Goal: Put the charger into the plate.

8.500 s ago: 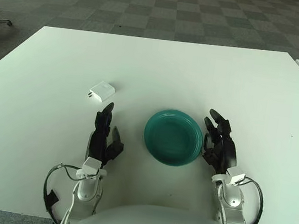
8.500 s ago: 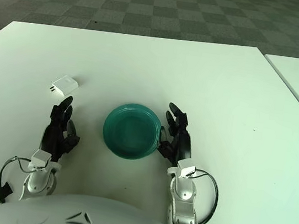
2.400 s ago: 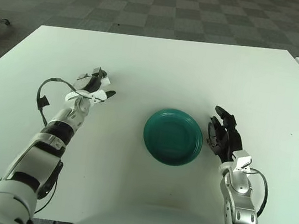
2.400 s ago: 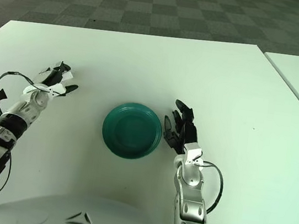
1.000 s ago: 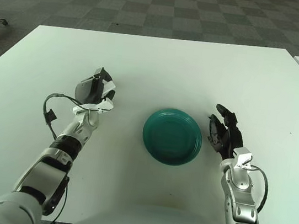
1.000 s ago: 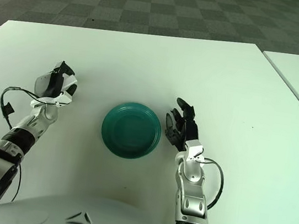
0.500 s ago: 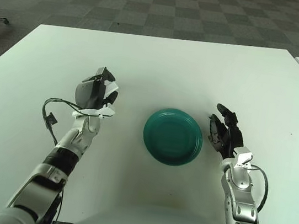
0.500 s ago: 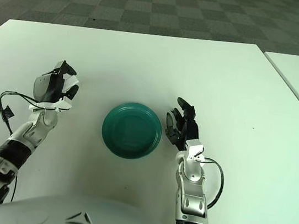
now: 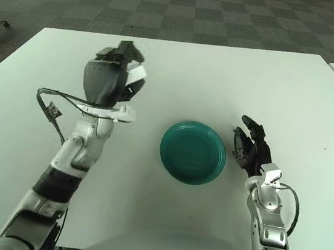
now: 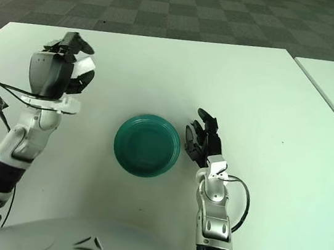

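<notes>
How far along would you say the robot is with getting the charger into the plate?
Done: the left hand has the white charger gripped and raised above the table, left of the green plate. In hand: carrying it across to the plate. Left: the plate holds nothing yet, so the charger must be brought over it and let go. The right hand shows just right of the plate, fingers spread.

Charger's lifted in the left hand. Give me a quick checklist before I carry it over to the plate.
1. Charger held by left hand: ok, white body shows between the curled fingers.
2. Charger off the table: ok.
3. Plate empty: ok.
4. Path from hand to plate unobstructed: ok.
5. Right hand out of the plate: ok, it shows just right of the rim.
6. Grip firmness: cannot tell.
</notes>
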Available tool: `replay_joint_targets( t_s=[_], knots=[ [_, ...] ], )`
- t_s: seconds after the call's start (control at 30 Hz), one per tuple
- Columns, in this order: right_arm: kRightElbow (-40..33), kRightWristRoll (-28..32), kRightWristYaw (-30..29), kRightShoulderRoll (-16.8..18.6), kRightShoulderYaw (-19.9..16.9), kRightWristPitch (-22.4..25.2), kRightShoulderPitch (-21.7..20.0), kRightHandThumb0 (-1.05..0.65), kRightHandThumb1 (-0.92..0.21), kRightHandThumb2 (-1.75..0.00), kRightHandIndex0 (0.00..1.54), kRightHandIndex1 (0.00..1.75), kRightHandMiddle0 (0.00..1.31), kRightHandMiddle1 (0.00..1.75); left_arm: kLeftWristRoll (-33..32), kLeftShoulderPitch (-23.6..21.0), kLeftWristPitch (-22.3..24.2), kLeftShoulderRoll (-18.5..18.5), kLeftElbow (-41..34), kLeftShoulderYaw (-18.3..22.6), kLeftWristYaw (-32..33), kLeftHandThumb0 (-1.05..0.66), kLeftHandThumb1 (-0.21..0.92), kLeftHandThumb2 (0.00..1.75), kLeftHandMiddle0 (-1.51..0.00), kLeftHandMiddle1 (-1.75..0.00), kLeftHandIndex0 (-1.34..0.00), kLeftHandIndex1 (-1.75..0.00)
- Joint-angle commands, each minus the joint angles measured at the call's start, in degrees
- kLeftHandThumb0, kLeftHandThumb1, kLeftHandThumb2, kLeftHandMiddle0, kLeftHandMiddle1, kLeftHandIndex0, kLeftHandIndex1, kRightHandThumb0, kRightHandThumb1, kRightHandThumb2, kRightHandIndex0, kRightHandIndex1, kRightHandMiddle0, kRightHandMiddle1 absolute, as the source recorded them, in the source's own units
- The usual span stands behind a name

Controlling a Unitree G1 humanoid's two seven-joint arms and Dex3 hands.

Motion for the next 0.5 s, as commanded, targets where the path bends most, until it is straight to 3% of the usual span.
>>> replay_joint_targets(
  t_s=[0.0,0.23,0.47],
  knots=[
    [1.37,0.16,-0.14,0.11,-0.05,1.7,0.29,-0.65,-0.92,-0.6,0.29,0.0,0.0,0.62,-1.95,1.59,-3.09,1.55,-0.19,-1.46,-5.27,-0.48,0.29,1.34,-1.2,-1.75,-0.63,-1.75],
    [1.35,-0.13,-0.41,0.41,0.42,1.26,0.85,-0.65,-0.92,-0.6,0.29,0.0,0.0,0.62,-7.92,1.13,-10.78,1.47,1.62,-3.29,-12.71,-0.48,0.3,1.33,-1.22,-1.75,-0.62,-1.75],
    [1.76,-0.54,-0.95,0.83,1.06,0.79,1.03,-0.65,-0.92,-0.6,0.29,0.0,0.0,0.62,-8.16,-2.42,-15.38,-2.44,8.34,-8.23,-14.56,-0.47,0.33,1.29,-1.2,-1.75,-0.59,-1.75]
  ],
)
